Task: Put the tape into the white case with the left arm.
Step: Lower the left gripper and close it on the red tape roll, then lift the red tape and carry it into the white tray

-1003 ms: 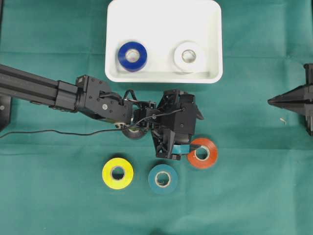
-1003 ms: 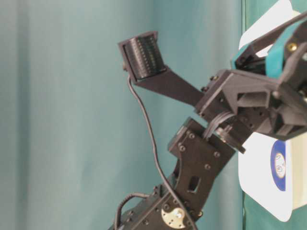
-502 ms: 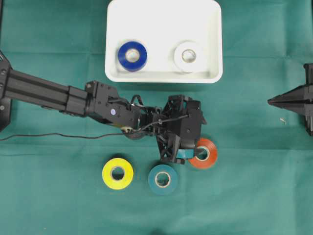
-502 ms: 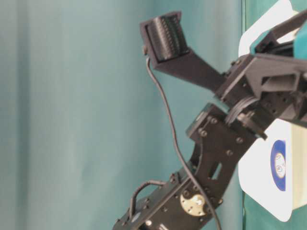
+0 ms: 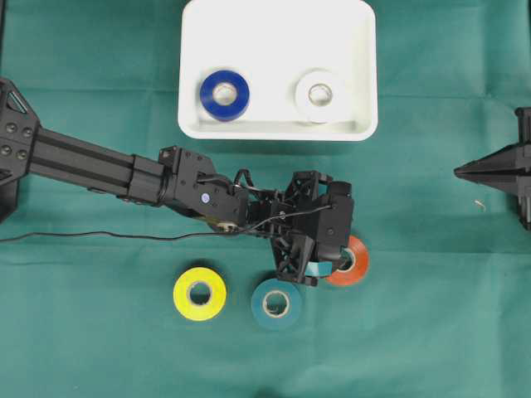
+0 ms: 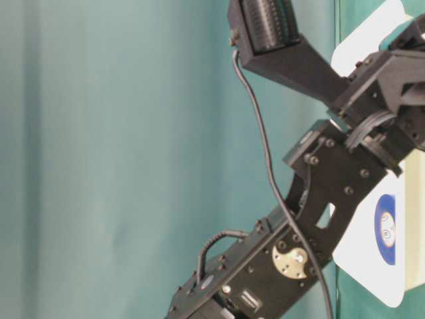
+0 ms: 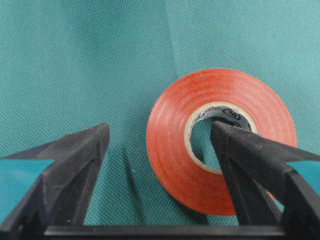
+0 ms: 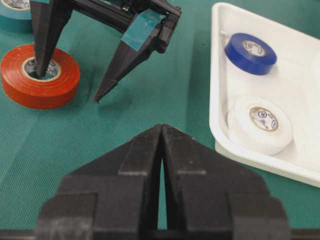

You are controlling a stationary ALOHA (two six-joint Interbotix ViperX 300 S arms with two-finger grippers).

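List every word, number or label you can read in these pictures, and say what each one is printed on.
No text can be read.
Red tape: black print on the core's inner rim, too small and curved to read.
White tape: round core label, blurred.
Blue tape: round core label, blurred.
Left gripper: plain teal strips, no print.

Left gripper (image 8: 70,80) angled down from the 9 o'clock side, jaws spread wide with tips (image 7: 80,150) low; right gripper (image 8: 161,145) parked at 3 o'clock, fingers pressed together.
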